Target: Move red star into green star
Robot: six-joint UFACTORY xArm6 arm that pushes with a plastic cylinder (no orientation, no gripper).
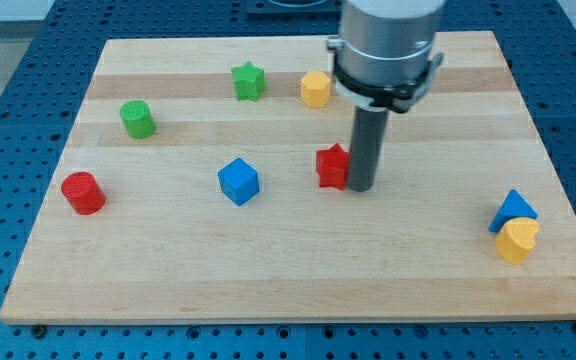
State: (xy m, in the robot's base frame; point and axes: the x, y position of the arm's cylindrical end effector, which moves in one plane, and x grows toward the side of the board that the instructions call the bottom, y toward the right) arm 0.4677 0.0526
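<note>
The red star [332, 166] lies near the middle of the wooden board. My tip [360, 187] stands right against its right side, touching or almost touching it. The rod partly hides the star's right edge. The green star [249, 81] lies toward the view's top, up and to the left of the red star, well apart from it.
A yellow block [315, 89] sits right of the green star. A blue cube [238, 182] lies left of the red star. A green cylinder [138, 119] and a red cylinder [83, 193] are at the left. A blue block [513, 209] and a yellow block [516, 240] touch at the right edge of the board [288, 290].
</note>
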